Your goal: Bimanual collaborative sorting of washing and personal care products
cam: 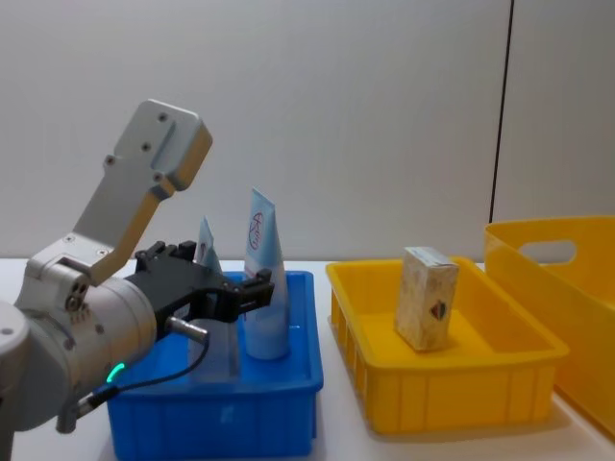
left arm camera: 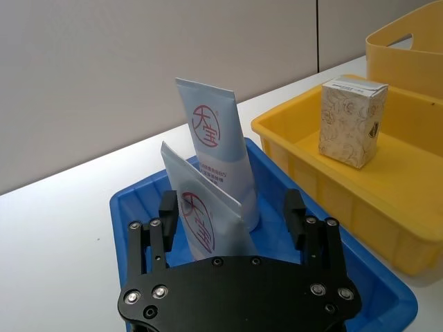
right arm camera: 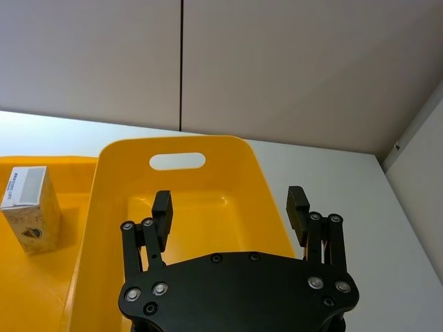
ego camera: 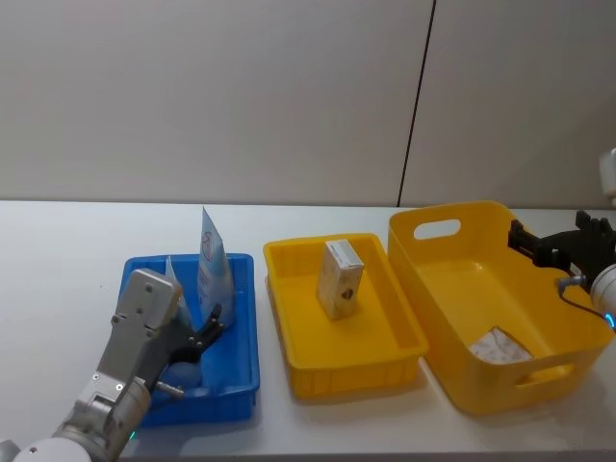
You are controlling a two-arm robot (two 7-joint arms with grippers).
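Head view suggests sorting is still under way: tubes [ego camera: 210,258] in blue tray [ego camera: 223,404], carton [ego camera: 340,279] in yellow tray [ego camera: 356,371]; left gripper [left arm camera: 230,202] spread at the tubes; right gripper [right arm camera: 230,199] spread over yellow bin [ego camera: 481,395].

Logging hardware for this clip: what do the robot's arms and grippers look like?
Both the left gripper and right gripper are matte black, with two blocky fingers on a curved plate with silver screws. The left arm has a boxy silver-grey link, a green light and a thin black cable. The right wrist is white with a blue light.
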